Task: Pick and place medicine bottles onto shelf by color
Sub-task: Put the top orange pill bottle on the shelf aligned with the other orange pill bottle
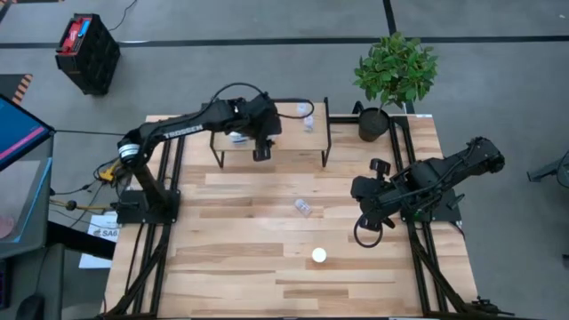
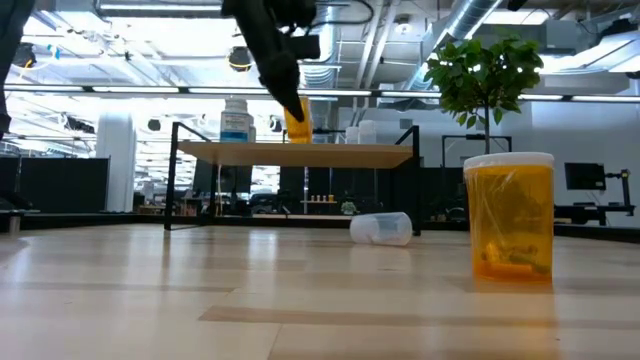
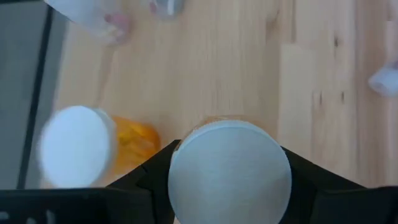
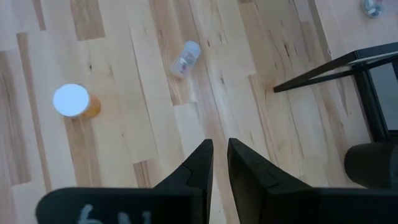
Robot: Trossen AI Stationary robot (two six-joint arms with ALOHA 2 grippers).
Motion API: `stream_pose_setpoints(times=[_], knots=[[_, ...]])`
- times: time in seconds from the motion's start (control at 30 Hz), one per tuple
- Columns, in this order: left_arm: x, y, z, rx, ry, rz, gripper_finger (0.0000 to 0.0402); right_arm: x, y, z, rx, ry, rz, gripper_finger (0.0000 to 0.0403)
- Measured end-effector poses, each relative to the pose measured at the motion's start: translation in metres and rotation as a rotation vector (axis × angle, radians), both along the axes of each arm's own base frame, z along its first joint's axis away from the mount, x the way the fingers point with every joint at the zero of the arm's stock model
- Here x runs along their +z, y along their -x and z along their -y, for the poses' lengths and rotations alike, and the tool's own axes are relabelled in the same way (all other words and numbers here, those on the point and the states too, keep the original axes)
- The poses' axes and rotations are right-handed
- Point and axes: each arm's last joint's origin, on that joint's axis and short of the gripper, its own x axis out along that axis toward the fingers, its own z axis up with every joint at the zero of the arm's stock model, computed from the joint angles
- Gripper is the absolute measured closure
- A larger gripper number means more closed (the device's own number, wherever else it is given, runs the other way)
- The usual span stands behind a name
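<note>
Medicine bottles are sitting scattered between the worktop (image 1: 240, 267) and the shelf (image 1: 289, 142), which is standing at the far edge on thin black legs. A potted plant (image 1: 395, 71) is standing just beside the shelf's right end.

Above the shelf's left half, the left pincer (image 3: 227, 180) is hanging with its dark fingers closed on the white cap of an orange bottle (image 2: 296, 122), whose base is hovering just above the board in the low view. Another orange bottle (image 3: 93, 146) is already standing on the board just beside it, and a white bottle with a blue label (image 2: 235, 120) is standing farther left.

The right pincer (image 4: 220, 163) is waiting over the worktop's right side, its fingers nearly together and holding nothing.

On the open worktop, a clear bottle (image 1: 303, 207) is lying on its side near the middle, and an upright orange bottle with a white cap (image 1: 319, 255) is standing nearer the front.

These bottles look light, rigid and smooth, so they are likely to slip or tip easily. Upright ones are probably best taken across the cap from above; the lying clear one is likely to roll, so a grip across its body seems safer.
</note>
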Motion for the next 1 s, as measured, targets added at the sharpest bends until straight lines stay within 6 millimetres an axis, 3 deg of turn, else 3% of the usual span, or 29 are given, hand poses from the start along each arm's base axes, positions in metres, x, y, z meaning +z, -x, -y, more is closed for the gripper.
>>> stream_pose_setpoints(times=[0.67, 1.0], knots=[[-0.008, 0.010, -0.041, 0.070, -0.066, -0.016, 0.0223, 0.000, 0.000, 0.000, -0.001, 0.000, -0.001, 0.0333], [-0.006, 0.007, -0.042, 0.098, 0.008, 0.068, 0.0223, 0.000, 0.000, 0.000, -0.001, 0.001, -0.001, 0.0333]])
